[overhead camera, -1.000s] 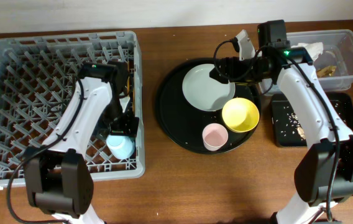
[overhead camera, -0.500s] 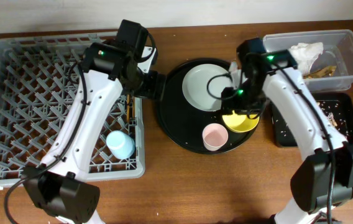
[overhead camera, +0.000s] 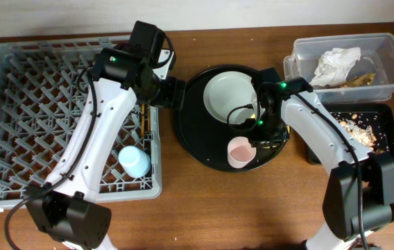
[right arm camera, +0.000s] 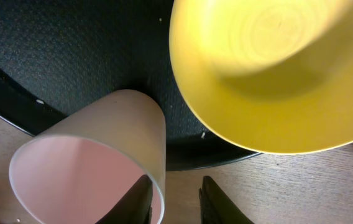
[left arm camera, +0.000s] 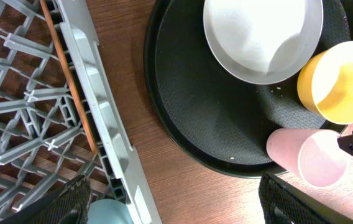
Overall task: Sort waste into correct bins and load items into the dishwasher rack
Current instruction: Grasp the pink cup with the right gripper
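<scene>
Seemingly midway: shows blue cup [overhead camera: 135, 161] and chopsticks [left arm camera: 68, 74] in rack [overhead camera: 65, 43], napkin [overhead camera: 336, 62] in tub [overhead camera: 393, 52], crumbs [overhead camera: 355, 128] in black tray [overhead camera: 386, 114]; leaves plate [overhead camera: 230, 96], yellow bowl [left arm camera: 341, 81], pink cup [overhead camera: 240, 151] on round tray [overhead camera: 197, 139]. Shows left gripper [left arm camera: 173, 186] spread, empty; right gripper [right arm camera: 176, 193] parted at pink cup's rim.

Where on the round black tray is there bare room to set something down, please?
The round black tray is bare at left and lower left, between its rim, the white plate and the pink cup. Its right side is crowded by the yellow bowl and that cup.
</scene>
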Action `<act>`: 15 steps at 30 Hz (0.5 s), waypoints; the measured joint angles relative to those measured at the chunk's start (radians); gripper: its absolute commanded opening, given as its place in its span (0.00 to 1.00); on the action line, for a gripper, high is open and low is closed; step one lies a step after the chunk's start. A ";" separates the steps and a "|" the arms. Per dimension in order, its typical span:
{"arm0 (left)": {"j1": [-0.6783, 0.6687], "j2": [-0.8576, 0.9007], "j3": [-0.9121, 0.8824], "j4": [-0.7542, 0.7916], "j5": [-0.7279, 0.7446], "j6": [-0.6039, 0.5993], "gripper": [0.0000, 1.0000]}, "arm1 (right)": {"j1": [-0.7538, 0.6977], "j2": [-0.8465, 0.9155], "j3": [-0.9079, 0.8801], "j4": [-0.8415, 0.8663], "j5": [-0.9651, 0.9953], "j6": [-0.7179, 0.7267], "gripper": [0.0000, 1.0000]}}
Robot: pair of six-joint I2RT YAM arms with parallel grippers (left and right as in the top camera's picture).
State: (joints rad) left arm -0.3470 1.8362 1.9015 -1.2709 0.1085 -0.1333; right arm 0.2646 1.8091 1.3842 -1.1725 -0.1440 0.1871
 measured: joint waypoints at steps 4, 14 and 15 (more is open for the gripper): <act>0.000 0.000 0.000 0.000 0.000 0.000 0.85 | 0.000 0.000 -0.019 0.019 -0.004 0.000 0.27; 0.003 0.000 0.000 0.000 0.069 -0.006 0.99 | -0.012 -0.002 -0.047 0.117 -0.246 -0.065 0.04; 0.008 0.000 0.000 0.000 0.121 -0.002 0.99 | -0.034 -0.010 -0.042 0.154 -0.365 -0.102 0.04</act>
State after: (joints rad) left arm -0.3393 1.8362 1.9015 -1.2709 0.2298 -0.1356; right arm 0.2306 1.7992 1.3422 -1.0180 -0.5087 0.0853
